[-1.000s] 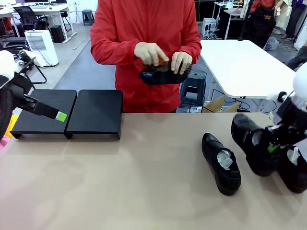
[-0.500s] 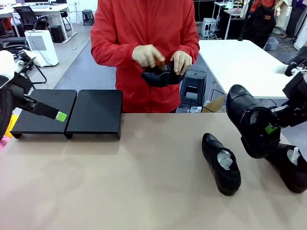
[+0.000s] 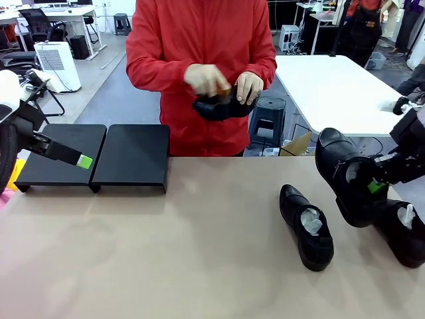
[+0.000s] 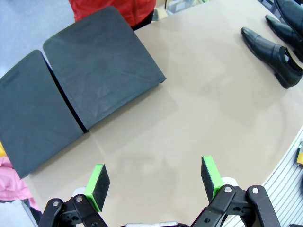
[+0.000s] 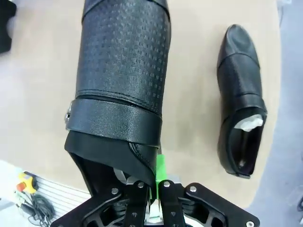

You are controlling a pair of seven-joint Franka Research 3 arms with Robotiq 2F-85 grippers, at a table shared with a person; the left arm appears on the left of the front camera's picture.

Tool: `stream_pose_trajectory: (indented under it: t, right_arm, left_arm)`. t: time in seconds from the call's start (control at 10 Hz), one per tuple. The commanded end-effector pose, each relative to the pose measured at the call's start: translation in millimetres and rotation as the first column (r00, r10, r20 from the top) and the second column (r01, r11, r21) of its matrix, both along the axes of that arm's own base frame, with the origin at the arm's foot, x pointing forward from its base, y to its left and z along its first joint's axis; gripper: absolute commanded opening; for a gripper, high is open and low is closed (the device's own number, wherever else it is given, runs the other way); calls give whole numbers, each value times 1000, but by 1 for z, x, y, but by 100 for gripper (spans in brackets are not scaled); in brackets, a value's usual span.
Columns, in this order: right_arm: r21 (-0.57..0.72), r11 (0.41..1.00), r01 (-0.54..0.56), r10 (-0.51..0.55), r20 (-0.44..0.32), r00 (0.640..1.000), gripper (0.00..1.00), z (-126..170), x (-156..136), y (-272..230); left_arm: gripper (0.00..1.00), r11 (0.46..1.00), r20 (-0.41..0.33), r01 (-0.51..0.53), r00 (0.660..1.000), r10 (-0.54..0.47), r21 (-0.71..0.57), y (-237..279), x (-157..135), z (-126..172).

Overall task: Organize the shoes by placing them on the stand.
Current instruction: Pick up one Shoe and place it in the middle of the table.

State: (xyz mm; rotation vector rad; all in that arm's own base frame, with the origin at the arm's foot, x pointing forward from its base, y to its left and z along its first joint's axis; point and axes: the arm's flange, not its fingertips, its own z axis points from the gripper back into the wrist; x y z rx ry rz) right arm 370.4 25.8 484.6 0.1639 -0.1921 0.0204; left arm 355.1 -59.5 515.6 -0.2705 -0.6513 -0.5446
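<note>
Up off the table (image 3: 199,266) since a sec ago: the lifted shoe (image 3: 345,176) now hangs in the air on the right side, toe pointing up. Right tool (image 3: 377,187) is pressed together, pinching the shoe's back edge. 2nd shoe (image 3: 402,232) lies on the table just below it, and a 3rd shoe (image 3: 307,229) lies nearer the middle. 4th shoe (image 3: 222,106) is in the person's hands (image 3: 206,78) at the far side. Stand (image 3: 126,153) sits far left on the table. Left tool (image 3: 84,161) hangs by the stand's left panel, fingers spread wide apart.
</note>
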Motion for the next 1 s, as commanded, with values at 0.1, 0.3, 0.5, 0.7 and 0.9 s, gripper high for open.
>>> stream_pose_trajectory:
  t: [0.1,0.3,0.5,0.7,0.9]
  right_arm:
    - [-76,997,23,-18,73,997,0,34,-28,75]
    - [-85,996,8,-4,45,999,0,32,-32,137]
    - [-47,998,-41,36,-97,995,0,-3,-19,213]
    - [-26,999,-37,32,-156,987,0,-36,-5,261]
    - [23,998,-56,60,-215,975,0,-53,-6,298]
  left_arm:
    - [100,1000,-2,3,1000,-3,-7,1,1,0]
    - [100,1000,-2,3,1000,-3,-7,1,1,0]
    - [100,1000,-2,3,1000,-3,-7,1,1,0]
    - [100,1000,-2,3,1000,-3,-7,1,1,0]
    - [100,1000,-2,3,1000,-3,-7,1,1,0]
